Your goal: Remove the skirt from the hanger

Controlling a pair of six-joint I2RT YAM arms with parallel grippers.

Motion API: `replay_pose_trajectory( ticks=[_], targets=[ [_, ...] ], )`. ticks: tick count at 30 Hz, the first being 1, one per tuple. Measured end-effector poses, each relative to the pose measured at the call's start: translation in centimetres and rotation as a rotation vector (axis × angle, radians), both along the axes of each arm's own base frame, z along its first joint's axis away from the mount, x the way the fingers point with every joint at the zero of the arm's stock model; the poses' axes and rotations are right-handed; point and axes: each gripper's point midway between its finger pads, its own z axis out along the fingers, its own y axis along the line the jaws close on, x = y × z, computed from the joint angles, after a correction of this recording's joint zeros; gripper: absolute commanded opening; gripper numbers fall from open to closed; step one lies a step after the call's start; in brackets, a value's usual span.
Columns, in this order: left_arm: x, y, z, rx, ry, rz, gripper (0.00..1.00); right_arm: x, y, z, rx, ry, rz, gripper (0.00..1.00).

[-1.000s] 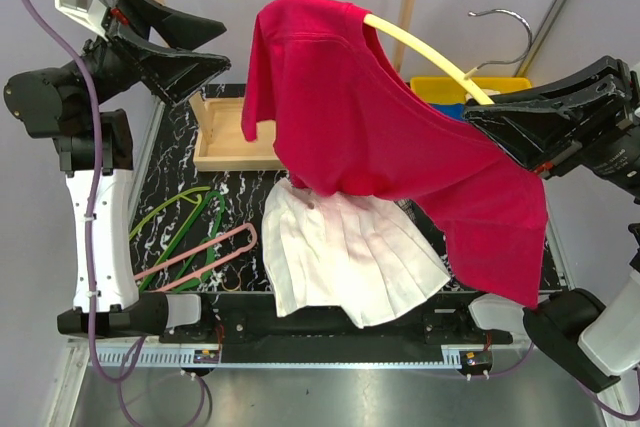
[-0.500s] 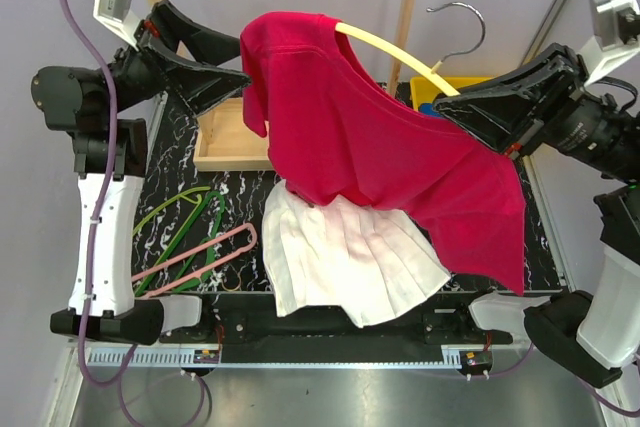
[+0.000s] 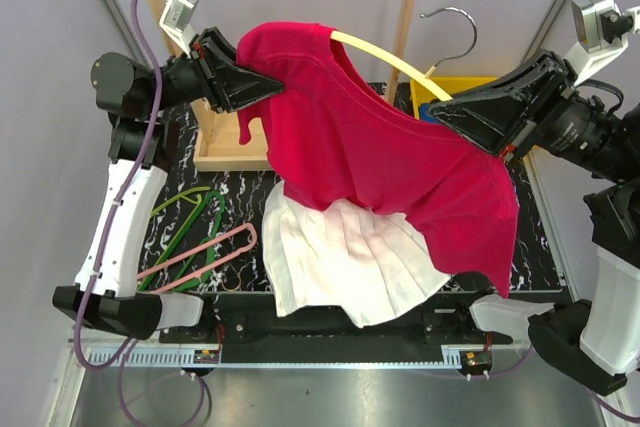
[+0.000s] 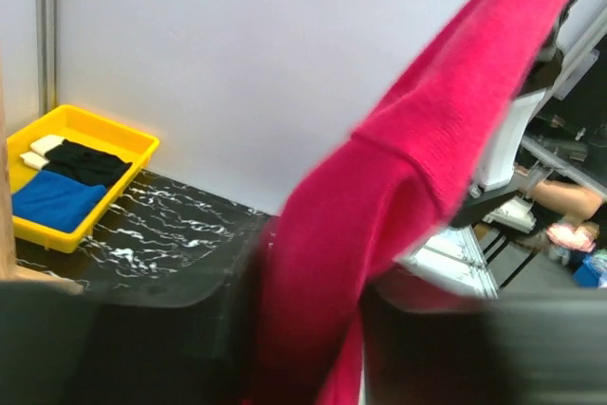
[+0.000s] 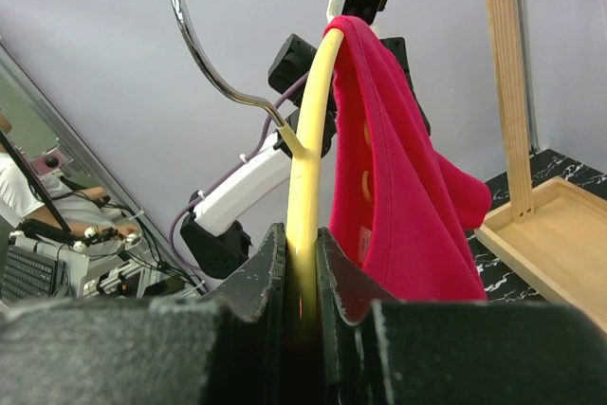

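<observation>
Skirt [image 3: 350,262] lies flat on the table [image 3: 240,187], front centre, its top edge hidden in the top view by the red shirt [image 3: 370,147] held above it. The pink hanger [image 3: 195,255] lies to its left, close to it, among the green hangers [image 3: 185,212]. We judge the skirt already off its hanger.

Neither arm is on the task pair. The right gripper [image 3: 432,112] is clenched on the yellow hanger [image 3: 385,59], and the wrist view shows the bar pinched between both fingers. The left gripper [image 3: 275,85] sits at the shirt's shoulder with fabric running up from between its fingers. We read that as pinched on the shirt, though the wrist view is blurred.

The step in hand looks like stripping the shirt off the yellow hanger, held up in the air. To do it well:
- We keep the right hold firm and the bar steady.
- We pull the shoulder outward along the bar and off its end, not downward.
- We keep the hem from snagging or dragging the skirt below.
- We watch the metal hook near the wooden rack [image 3: 410,7].
</observation>
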Motion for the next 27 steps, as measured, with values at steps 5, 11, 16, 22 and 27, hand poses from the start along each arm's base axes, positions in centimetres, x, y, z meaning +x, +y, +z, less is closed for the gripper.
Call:
replay_pose_trajectory(
  ticks=[5,11,16,22,27],
  targets=[
    [-0.7,0.5,0.8,0.028,-0.046,-0.006,0.00,-0.9,-0.7,-0.4,0.007,0.001,-0.019,0.00],
    [0.0,5.2,2.8,0.059,-0.102,0.125,0.00,-1.5,-1.7,-1.3,0.002,-0.003,-0.077,0.00],
    [-0.8,7.9,2.3,0.110,-0.085,0.169,0.00,-1.1,-2.4,-2.5,-0.014,0.006,-0.140,0.00],
    [-1.6,9.2,1.0,0.140,-0.049,0.199,0.00,-1.1,-2.8,-2.9,-0.022,0.008,-0.168,0.00],
    [0.2,12.3,0.0,0.167,-0.004,0.292,0.00,-0.7,-3.2,-3.3,-0.033,0.015,-0.203,0.00]
  ],
)
